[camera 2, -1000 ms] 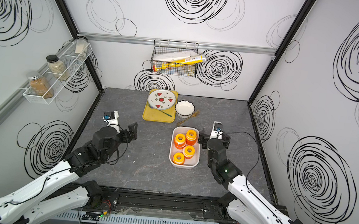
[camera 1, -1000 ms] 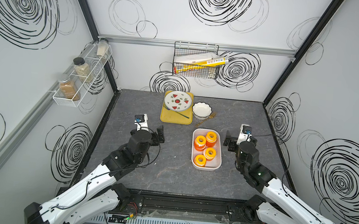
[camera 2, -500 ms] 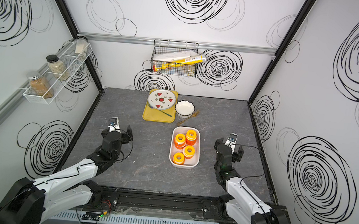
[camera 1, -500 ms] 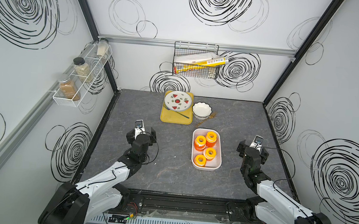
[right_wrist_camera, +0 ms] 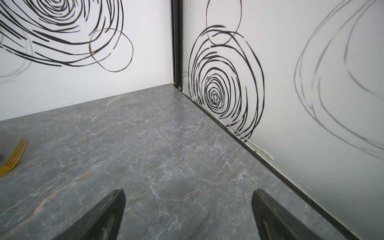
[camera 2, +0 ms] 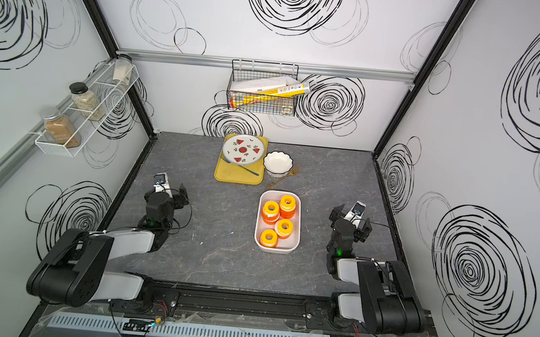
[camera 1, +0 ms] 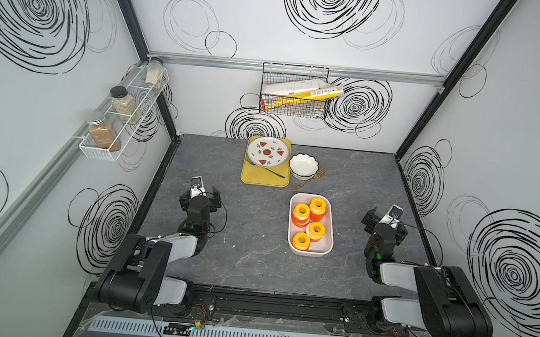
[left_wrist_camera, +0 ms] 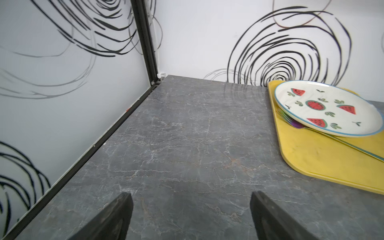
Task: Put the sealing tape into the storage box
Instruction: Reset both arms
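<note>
The white storage box stands right of the table's middle in both top views. Several spools of sealing tape with orange and yellow flanges sit inside it. My left gripper hangs low over bare table near the left wall, open and empty, far to the left of the box. My right gripper is open and empty over bare table near the right wall, to the right of the box. Both arms are folded back low.
Behind the box lie a yellow tray with a watermelon plate and a fork, a white scalloped bowl and a gold fork. A wire basket hangs on the back wall, a spice rack on the left wall.
Both arms have drawn back and folded low. The left gripper has shifted left, the right gripper right, away from the box. The box and spools have not moved.
</note>
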Action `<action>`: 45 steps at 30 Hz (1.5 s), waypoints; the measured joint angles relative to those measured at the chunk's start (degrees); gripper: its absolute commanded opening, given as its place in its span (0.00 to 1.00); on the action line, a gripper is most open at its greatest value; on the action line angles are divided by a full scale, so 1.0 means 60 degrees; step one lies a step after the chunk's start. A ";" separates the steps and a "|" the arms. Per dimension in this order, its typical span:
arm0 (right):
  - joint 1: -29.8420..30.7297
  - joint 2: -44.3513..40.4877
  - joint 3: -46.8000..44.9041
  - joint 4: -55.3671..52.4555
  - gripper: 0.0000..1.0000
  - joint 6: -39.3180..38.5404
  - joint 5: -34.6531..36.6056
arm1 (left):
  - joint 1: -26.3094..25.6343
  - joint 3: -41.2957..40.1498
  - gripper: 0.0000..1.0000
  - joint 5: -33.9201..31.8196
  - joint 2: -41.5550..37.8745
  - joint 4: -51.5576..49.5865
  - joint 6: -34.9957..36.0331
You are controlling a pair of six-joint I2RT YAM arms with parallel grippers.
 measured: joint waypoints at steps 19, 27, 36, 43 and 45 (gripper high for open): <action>-0.0401 0.1341 0.0346 0.1392 1.00 -0.0889 -0.2339 | 0.0925 -0.0463 0.99 0.2466 0.1286 0.2306 0.0299; -0.0481 0.1333 0.0346 0.1290 1.00 -0.0882 -0.2601 | 0.0925 -0.0463 0.99 0.2637 0.1286 0.2444 0.0299; -0.0481 0.1333 0.0346 0.1206 1.00 -0.0882 -0.2641 | 0.0925 -0.0463 0.99 0.2637 0.1286 0.2484 0.0299; -0.0481 0.1337 0.0346 0.1180 1.00 -0.0882 -0.2648 | 0.0925 -0.0463 0.99 0.2637 0.1286 0.2495 0.0299; -0.0481 0.1337 0.0346 0.1137 1.00 -0.0882 -0.2648 | 0.0925 -0.0463 0.99 0.2637 0.1286 0.2495 0.0299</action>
